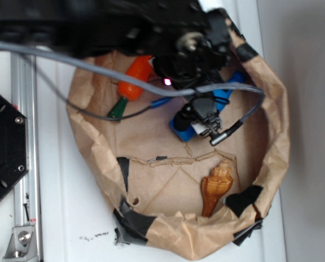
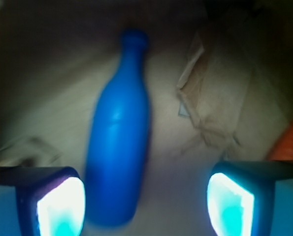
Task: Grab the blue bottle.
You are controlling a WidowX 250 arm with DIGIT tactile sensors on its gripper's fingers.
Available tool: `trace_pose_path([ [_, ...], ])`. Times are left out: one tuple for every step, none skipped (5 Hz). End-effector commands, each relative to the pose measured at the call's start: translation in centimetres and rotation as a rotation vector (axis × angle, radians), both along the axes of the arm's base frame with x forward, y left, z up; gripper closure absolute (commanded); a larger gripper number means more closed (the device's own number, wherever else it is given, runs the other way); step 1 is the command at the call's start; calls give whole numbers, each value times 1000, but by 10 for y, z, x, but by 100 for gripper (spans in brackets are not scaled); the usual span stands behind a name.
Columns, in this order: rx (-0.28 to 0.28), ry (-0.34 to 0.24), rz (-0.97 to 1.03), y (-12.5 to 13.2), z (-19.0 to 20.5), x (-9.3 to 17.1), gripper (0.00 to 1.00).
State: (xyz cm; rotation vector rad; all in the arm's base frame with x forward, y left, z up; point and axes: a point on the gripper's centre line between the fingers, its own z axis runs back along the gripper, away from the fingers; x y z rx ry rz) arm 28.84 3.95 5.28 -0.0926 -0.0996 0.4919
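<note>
- We find the smooth bright-blue plastic bottle point(image 2: 117, 147) lying on its side on the floor of the crumpled brown-paper tray point(image 1: 271, 158), narrow neck pointing away from the wrist camera.
- We hold the black gripper point(image 1: 201, 117) directly above the bottle; its jaws stand apart, the bottle body lying just inside the left blue fingertip pad point(image 2: 57, 209) and well apart from the right one.
- We judge that this wide, offset stance serves a side-on grasp across the cylindrical body; the jaws appear to need a small shift toward the bottle to centre it before closing.
- The tray's raised walls, patched with black tape point(image 1: 132, 221), appear meant to keep loose items from rolling onto the white worktop point(image 1: 69, 218).
- The orange toy carrot with a green tip point(image 1: 130, 87) lies near the tray's far wall, clear of the grasp; the tan spiral seashell point(image 1: 216, 188) rests by the near wall, well apart from the bottle.
- A grey cable point(image 1: 96, 68) loops across the tray to the gripper.
- We read no brand, label or writing on any item; the wrist view is blurred.
</note>
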Motion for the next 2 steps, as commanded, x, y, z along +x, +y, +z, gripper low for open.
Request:
trace_pose_path([
  [134,-49,-83,-1,12,28,100],
  [113,-66,-111,-1,41,13,100],
])
